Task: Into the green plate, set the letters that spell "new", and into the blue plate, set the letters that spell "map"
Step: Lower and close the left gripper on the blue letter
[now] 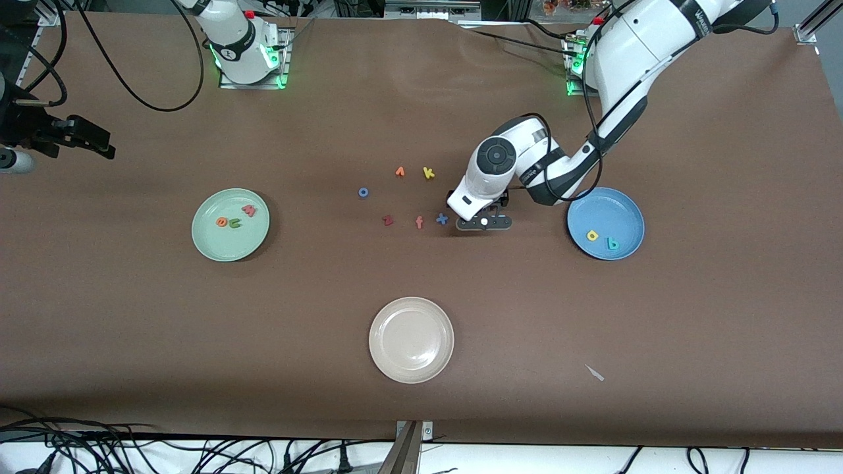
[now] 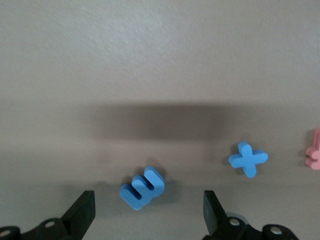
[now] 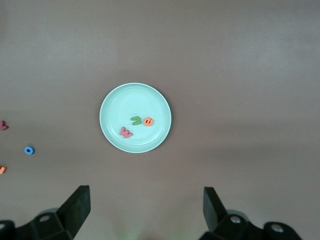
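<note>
1. You see three round plates: the pale green plate (image 1: 205,240) holds three foam letters, the blue plate (image 1: 625,209) two, and the cream plate (image 1: 395,355) sits nearest the camera.
2. Your left gripper (image 1: 485,222), fingers spread, straddles the light-blue foam "m" (image 2: 142,187) just beside the blue foam "x" (image 1: 442,219).
3. Your right gripper (image 3: 145,210) waits spread, high over the green plate.
4. Five more loose letters lie mid-table.
</note>
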